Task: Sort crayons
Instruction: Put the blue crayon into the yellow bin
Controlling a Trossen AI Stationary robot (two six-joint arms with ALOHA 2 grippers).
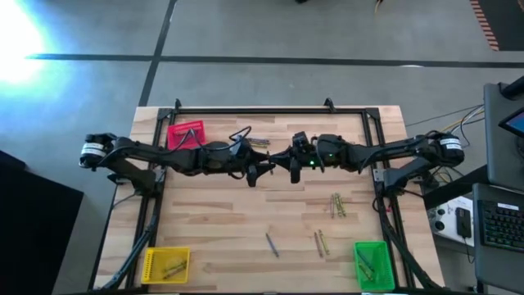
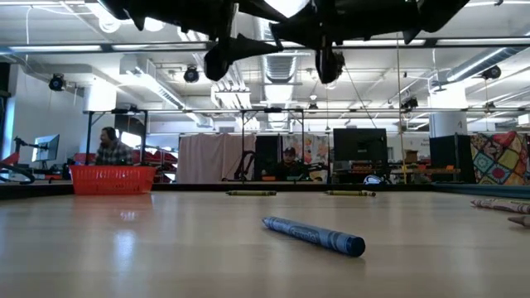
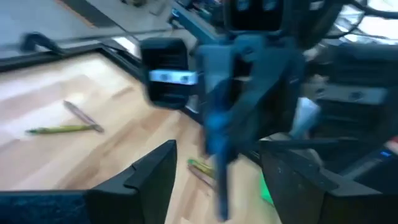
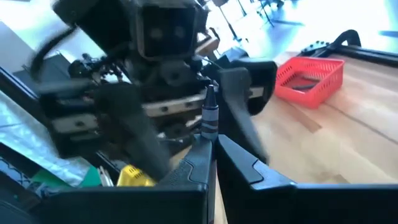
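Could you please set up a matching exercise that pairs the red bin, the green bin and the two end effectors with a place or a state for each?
Column one:
1. red bin
2. green bin
3. left end effector
4. right end effector

Column two:
a. shut on a crayon
b. at the table's upper left corner in the overhead picture
c. open
d. at the table's lower right corner in the overhead picture

Pairs: 1-b, 2-d, 3-c, 4-a
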